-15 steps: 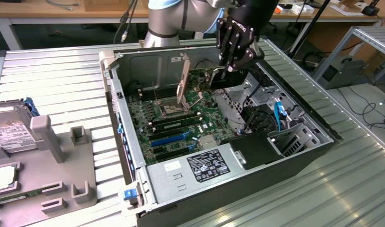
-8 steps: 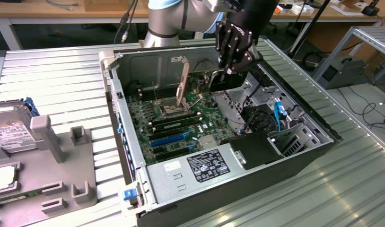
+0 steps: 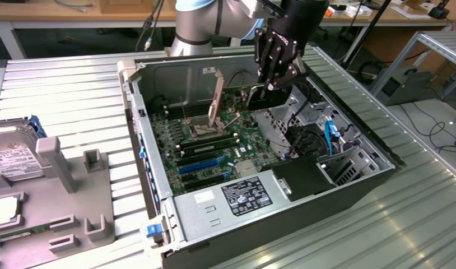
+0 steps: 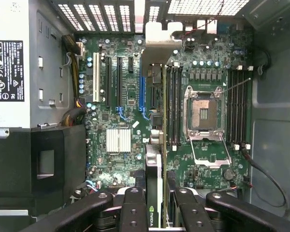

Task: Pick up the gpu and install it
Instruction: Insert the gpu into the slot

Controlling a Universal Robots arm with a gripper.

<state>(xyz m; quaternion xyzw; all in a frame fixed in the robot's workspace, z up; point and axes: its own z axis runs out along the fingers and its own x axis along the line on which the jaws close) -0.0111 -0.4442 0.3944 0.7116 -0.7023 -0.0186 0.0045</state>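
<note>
Here, in the exterior view, we see the silver and pale-blue robot arm reaching down from the upper middle of the frame. Its wrist points steeply into the open dark-grey metal computer case. The black linked-finger gripper is clenched on the gpu, a thin black expansion card held on edge over the green motherboard, just above the frame's centre. In the wrist view we look straight down onto that board. The black fingers flank the card, which runs edge-on away from the camera, with its silver end bracket towards the perforated panel. We cannot tell whether the card touches a slot.
</note>
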